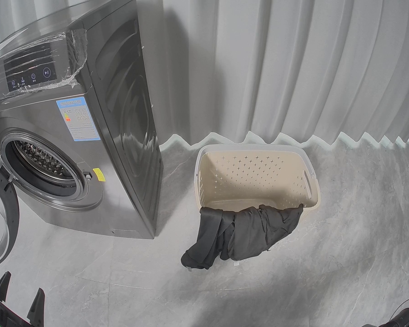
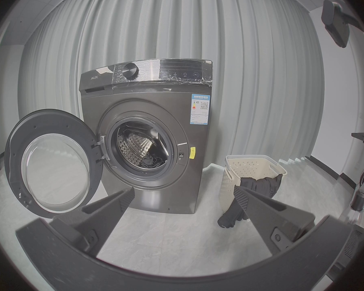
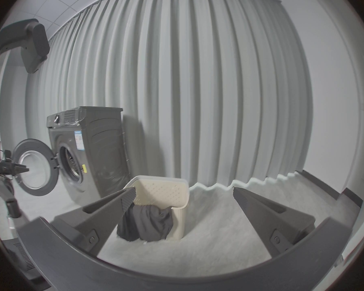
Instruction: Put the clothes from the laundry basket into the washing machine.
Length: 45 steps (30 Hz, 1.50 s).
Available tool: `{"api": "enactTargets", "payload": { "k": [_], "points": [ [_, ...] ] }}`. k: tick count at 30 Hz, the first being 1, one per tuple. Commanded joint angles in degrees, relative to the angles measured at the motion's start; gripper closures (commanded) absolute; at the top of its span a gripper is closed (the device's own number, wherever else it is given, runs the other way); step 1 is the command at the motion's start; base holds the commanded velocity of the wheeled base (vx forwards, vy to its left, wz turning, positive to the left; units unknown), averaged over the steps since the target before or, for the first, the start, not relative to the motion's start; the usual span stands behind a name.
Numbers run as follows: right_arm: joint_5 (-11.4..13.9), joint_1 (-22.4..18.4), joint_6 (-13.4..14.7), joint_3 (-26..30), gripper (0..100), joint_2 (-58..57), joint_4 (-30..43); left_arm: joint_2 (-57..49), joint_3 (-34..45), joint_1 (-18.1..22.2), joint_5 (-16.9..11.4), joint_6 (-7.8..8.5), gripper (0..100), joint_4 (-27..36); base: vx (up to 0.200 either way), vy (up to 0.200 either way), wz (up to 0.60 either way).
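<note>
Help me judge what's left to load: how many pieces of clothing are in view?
2. A dark garment hangs over the front rim of the basket; another dark piece lies inside the drum of the washing machine. The draped bundle may hide more.

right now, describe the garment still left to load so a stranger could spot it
Right of the grey washing machine stands a cream laundry basket. Over its near rim hangs a dark grey garment, the only cloth there, limp against pale plastic.
</note>
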Motion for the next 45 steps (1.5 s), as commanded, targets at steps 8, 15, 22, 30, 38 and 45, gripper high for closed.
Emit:
{"api": "enactTargets", "payload": {
  "k": [8,15,22,30,38,45],
  "points": [
    [11.9,6.1,-0.1,-3.0,0,35.6,-0.9,-0.9,0.9,0.0,0.0,0.07,0,0.0,0.0,0.0,0.0],
    [12.0,12.9,2.1,-3.4,0,55.5,-14.6,-0.9,0.9,0.0,0.0,0.07,0,0.0,0.0,0.0,0.0],
    [10.8,16.1,6.2,-2.9,0,71.4,-25.6,-0.9,0.9,0.0,0.0,0.07,0,0.1,0.0,0.0,0.0],
    [9.2,20.5,8.9,-3.0,0,85.4,-35.6,-0.9,0.9,0.0,0.0,0.07,0,0.0,0.0,0.0,0.0],
    [4.6,24.5,13.5,-3.5,0,97.2,-47.9,-0.9,0.9,0.0,0.0,-0.02,0,0.0,0.0,0.0,0.0],
    [2.3,24.3,13.8,-5.5,0,106.6,-55.0,-0.9,0.9,0.0,0.0,0.16,0,0.1,0.0,0.0,0.0]
  ]
}}
